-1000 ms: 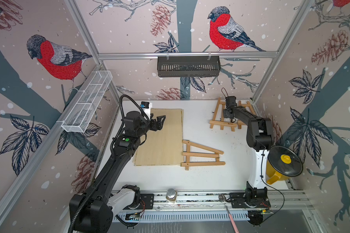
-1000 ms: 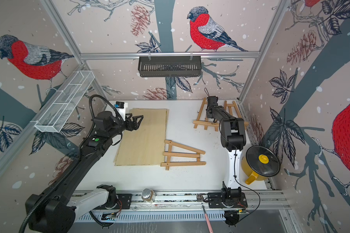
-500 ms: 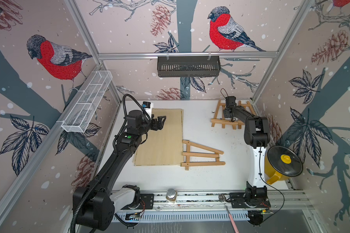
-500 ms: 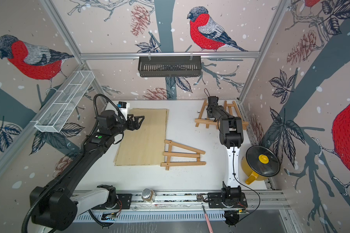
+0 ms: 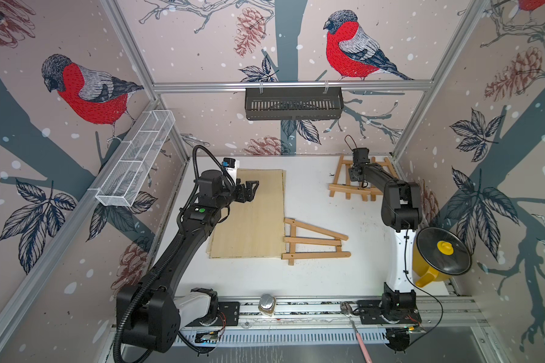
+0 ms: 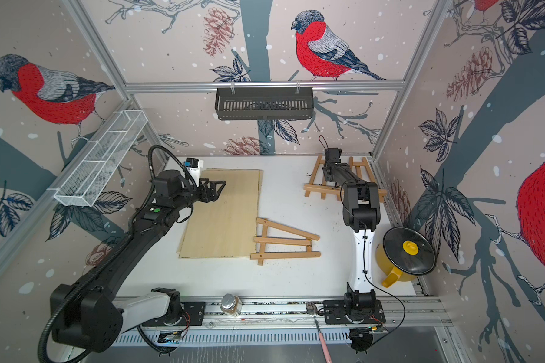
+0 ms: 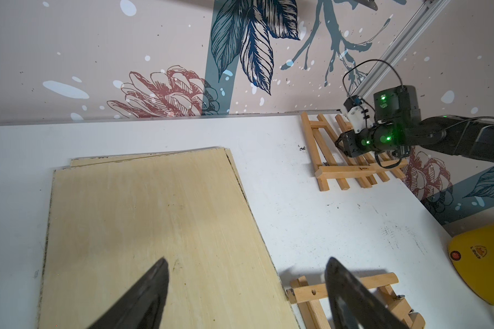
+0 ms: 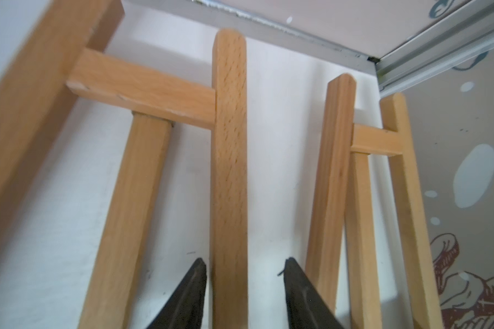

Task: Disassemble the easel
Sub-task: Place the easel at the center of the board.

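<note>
Both jaws spread: left gripper (image 7: 246, 265) idles; right gripper (image 8: 246, 263) straddles the centre slat (image 8: 229, 171) of the easel frame (image 5: 338, 176) at the table's (image 5: 312, 195) far right corner, seemingly placed; lift clear next.

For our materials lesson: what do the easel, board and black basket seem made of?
Easel: unpainted pale wood, likely beech; flecked grain shows.
Board: thin plywood, seemingly; faint grain, dark edges.
Black basket: probably coated metal; matte, slotted wall.
</note>
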`<state>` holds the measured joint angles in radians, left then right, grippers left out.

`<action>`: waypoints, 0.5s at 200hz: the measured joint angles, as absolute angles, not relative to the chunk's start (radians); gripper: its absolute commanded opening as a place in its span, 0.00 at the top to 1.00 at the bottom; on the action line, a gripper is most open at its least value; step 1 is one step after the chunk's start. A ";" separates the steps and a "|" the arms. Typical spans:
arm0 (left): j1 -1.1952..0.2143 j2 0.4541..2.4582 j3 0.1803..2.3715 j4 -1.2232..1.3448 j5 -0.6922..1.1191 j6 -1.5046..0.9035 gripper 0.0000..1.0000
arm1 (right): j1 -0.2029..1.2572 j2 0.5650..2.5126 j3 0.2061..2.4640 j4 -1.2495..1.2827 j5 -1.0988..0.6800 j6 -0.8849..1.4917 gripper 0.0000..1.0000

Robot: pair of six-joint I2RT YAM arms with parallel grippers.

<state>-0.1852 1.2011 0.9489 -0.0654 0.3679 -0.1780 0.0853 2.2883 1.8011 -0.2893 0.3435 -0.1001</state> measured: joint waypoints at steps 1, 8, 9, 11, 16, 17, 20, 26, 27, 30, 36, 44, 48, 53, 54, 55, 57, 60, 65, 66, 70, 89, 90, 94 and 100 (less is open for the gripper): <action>-0.185 1.202 0.950 -0.065 0.368 -0.178 0.16 | 0.086 2.286 1.800 -0.289 0.343 -0.100 0.52; -0.185 1.206 0.955 -0.067 0.368 -0.180 0.16 | 0.087 2.256 1.788 -0.281 0.337 -0.099 0.52; -0.185 1.207 0.956 -0.067 0.368 -0.180 0.16 | 0.087 2.253 1.787 -0.279 0.337 -0.099 0.52; -0.185 1.208 0.958 -0.068 0.368 -0.180 0.16 | 0.088 2.243 1.782 -0.276 0.335 -0.098 0.52; -0.185 1.211 0.962 -0.070 0.368 -0.180 0.16 | 0.090 2.221 1.771 -0.274 0.332 -0.095 0.52; -0.185 1.212 0.962 -0.070 0.369 -0.180 0.16 | 0.091 2.215 1.768 -0.271 0.331 -0.094 0.52; -0.185 1.214 0.965 -0.073 0.370 -0.181 0.16 | 0.092 2.202 1.760 -0.268 0.329 -0.090 0.52; -0.185 1.217 0.970 -0.077 0.371 -0.181 0.16 | 0.097 2.171 1.741 -0.260 0.323 -0.081 0.52; -0.185 1.218 0.971 -0.078 0.371 -0.181 0.16 | 0.098 2.167 1.739 -0.260 0.323 -0.081 0.52; -0.185 1.220 0.974 -0.080 0.372 -0.182 0.16 | 0.100 2.151 1.729 -0.259 0.320 -0.081 0.52; -0.185 1.224 0.978 -0.082 0.376 -0.185 0.16 | 0.108 2.118 1.707 -0.260 0.311 -0.080 0.52; -0.185 1.229 0.982 -0.087 0.383 -0.184 0.16 | 0.120 2.074 1.677 -0.257 0.299 -0.075 0.53; -0.185 1.232 0.982 -0.088 0.387 -0.185 0.16 | 0.127 2.051 1.660 -0.258 0.292 -0.072 0.53; -0.185 1.234 0.982 -0.090 0.390 -0.185 0.16 | 0.137 2.018 1.634 -0.256 0.284 -0.064 0.53; -0.185 1.235 0.982 -0.091 0.391 -0.185 0.16 | 0.138 2.012 1.630 -0.256 0.283 -0.062 0.53; -0.185 1.235 0.982 -0.091 0.391 -0.185 0.16 | 0.139 2.008 1.626 -0.255 0.283 -0.061 0.53; -0.185 1.237 0.982 -0.093 0.392 -0.185 0.16 | 0.144 1.993 1.613 -0.252 0.281 -0.055 0.54; -0.185 1.238 0.983 -0.095 0.393 -0.185 0.16 | 0.152 1.969 1.590 -0.249 0.278 -0.050 0.54; -0.185 1.240 0.983 -0.097 0.395 -0.185 0.16 | 0.163 1.930 1.554 -0.248 0.269 -0.046 0.55; -0.185 1.240 0.983 -0.098 0.395 -0.185 0.16 | 0.165 1.926 1.550 -0.249 0.268 -0.046 0.55; -0.185 1.242 0.983 -0.099 0.398 -0.185 0.16 | 0.176 1.892 1.517 -0.252 0.262 -0.036 0.56; -0.185 1.243 0.984 -0.107 0.412 -0.186 0.16 | 0.239 1.742 1.363 -0.256 0.220 0.009 0.60; -0.185 1.243 0.984 -0.107 0.413 -0.186 0.16 | 0.241 1.736 1.357 -0.255 0.217 0.010 0.60; -0.185 1.243 0.984 -0.109 0.415 -0.186 0.16 | 0.255 1.705 1.322 -0.257 0.199 0.026 0.61; -0.185 1.243 0.984 -0.112 0.417 -0.186 0.16 | 0.275 1.664 1.276 -0.257 0.176 0.042 0.62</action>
<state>-0.1852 1.2430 0.9844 -0.1120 0.4168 -0.1860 0.2752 1.6638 1.2758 -0.2565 0.1757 0.0422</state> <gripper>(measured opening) 0.836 0.401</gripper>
